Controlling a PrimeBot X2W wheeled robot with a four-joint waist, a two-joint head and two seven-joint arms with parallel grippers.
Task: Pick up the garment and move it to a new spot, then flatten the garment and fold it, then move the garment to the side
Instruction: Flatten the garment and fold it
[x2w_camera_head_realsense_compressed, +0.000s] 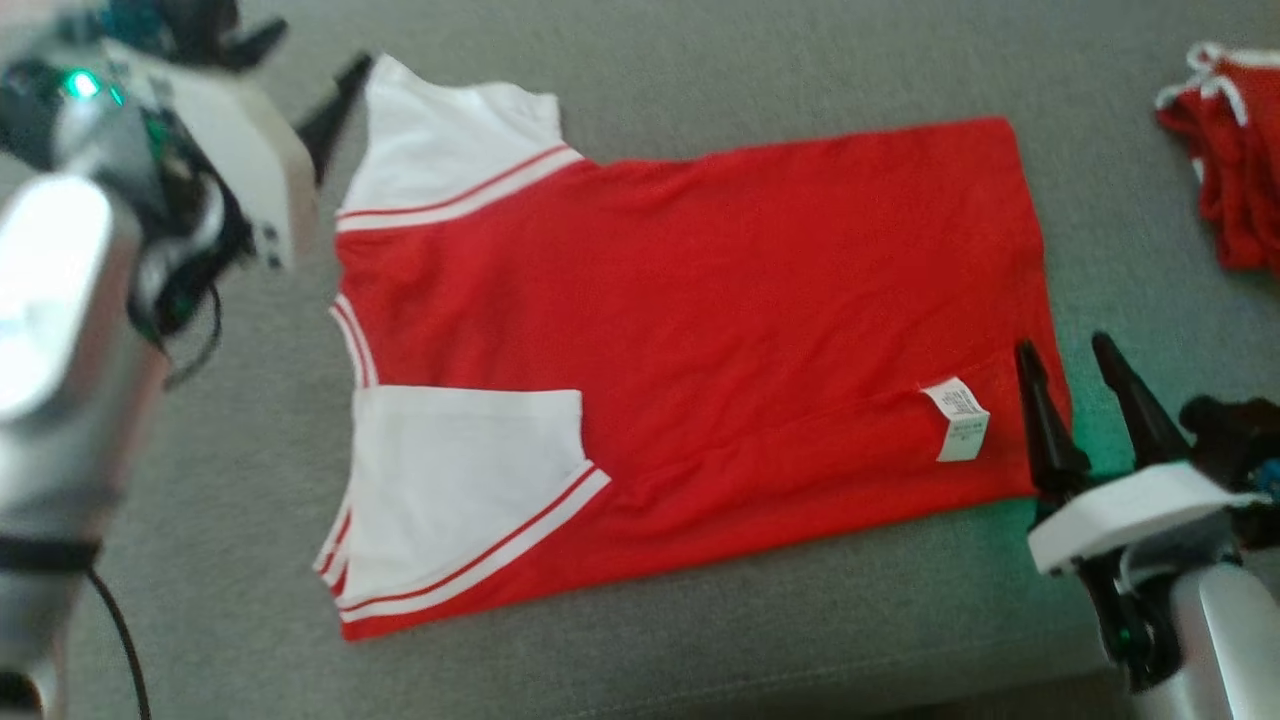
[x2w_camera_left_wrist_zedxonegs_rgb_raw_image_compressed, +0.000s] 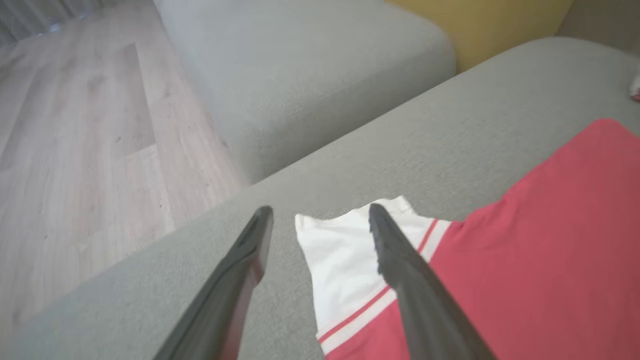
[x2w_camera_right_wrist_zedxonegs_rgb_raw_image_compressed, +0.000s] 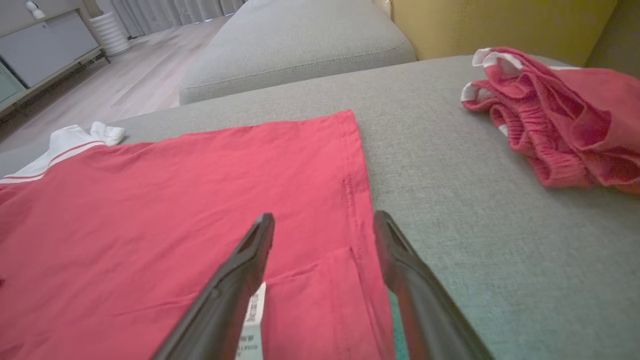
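You have the left gripper (x2w_camera_head_realsense_compressed: 295, 80) at the garment's (x2w_camera_head_realsense_compressed: 700, 320) ten o'clock and the right gripper (x2w_camera_head_realsense_compressed: 1065, 350) at four o'clock, both jaws released, seemingly because it lies flat for folding.

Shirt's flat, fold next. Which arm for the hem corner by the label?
Right. The right gripper, open, is at the shirt hem beside the label; the left gripper is by the far white sleeve.

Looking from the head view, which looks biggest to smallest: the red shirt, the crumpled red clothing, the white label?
1. red shirt
2. crumpled red clothing, though the picture's edge cuts it off
3. white label, smallest by far
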